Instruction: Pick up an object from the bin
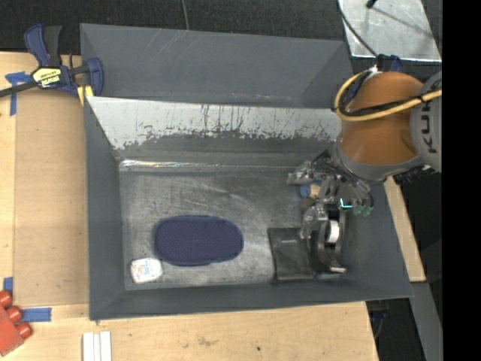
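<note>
The gripper (pixel 328 256) is low in the bin's (pixel 104 224) front right corner, at the right edge of a flat dark grey square piece (pixel 288 257) that lies on the floor just to its left. Whether the gripper is spread or closed cannot be told. The letters "KU" show on the arm to the right of its orange cover (pixel 376 122). Further left, well apart, lies a blue oval pad (pixel 198 241). Beside the pad's front left end is a small white squarish thing (pixel 146 269), its label too small to read.
</note>
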Action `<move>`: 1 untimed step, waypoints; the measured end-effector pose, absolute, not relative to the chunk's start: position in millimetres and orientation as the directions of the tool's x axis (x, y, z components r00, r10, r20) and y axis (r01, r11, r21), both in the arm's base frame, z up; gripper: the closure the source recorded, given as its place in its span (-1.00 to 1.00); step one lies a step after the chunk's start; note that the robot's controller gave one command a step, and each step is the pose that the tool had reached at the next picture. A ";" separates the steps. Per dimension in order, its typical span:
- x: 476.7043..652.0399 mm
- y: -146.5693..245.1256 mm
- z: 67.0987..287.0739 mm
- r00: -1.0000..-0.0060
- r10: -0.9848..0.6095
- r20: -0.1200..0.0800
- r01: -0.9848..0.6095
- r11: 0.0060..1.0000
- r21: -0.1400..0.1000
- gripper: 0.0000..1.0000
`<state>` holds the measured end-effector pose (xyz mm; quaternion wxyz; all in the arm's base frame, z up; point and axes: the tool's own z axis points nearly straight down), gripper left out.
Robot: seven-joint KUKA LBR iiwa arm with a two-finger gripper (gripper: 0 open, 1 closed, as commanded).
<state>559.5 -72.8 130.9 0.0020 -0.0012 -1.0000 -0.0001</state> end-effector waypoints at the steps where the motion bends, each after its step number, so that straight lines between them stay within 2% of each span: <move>1: 503.6 -77.3 70.4 -1.000 0.028 -0.012 0.028 1.000 -0.001 -1.00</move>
